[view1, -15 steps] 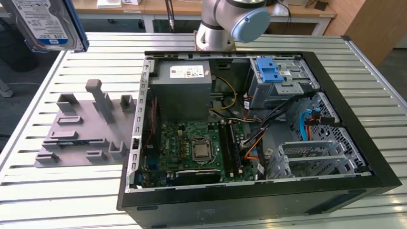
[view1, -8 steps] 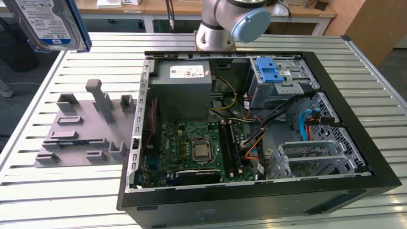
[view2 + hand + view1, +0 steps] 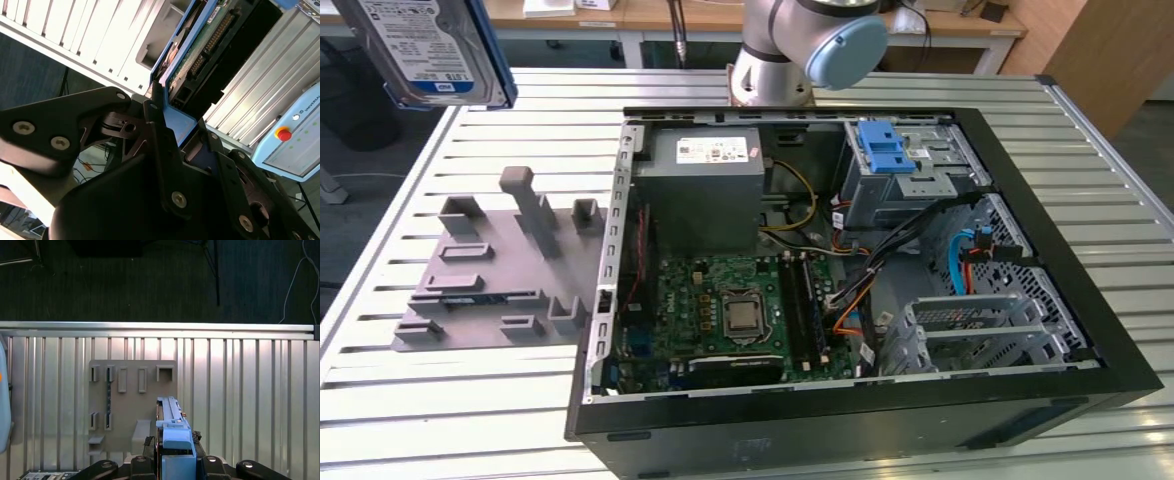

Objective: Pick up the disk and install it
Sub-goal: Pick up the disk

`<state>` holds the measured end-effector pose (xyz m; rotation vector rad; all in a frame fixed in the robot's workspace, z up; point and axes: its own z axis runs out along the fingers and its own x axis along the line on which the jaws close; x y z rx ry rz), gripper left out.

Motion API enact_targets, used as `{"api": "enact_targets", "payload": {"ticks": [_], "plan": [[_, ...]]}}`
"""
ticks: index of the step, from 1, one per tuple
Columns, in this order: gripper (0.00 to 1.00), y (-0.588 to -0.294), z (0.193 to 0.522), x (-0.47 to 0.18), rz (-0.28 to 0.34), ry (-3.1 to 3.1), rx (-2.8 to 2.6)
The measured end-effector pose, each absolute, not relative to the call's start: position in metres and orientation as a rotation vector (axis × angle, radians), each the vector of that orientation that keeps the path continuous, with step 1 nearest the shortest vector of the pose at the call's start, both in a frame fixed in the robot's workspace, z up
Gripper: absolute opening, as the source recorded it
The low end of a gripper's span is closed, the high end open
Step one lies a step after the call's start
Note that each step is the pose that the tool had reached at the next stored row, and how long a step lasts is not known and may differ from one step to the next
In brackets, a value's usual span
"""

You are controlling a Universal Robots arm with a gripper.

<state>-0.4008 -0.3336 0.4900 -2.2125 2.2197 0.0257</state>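
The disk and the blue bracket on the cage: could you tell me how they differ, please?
The disk hangs on edge above the table, clamped in the gripper; the bracket lies flat atop the cage. The disk is silver with a label; the bracket is all blue. Both show blue plastic.

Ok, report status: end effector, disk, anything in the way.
End effector shut on the disk. Disk in the air above the grey fixture plate, outside the computer case. Cables cross the case beside the drive cage.
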Motion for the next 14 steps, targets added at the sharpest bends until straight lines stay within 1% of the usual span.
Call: {"api": "enact_targets", "payload": {"ticks": [14], "plan": [[0.36,-0.3336,0.4900,-0.3913,0.026,2.220,-2.213]]}}
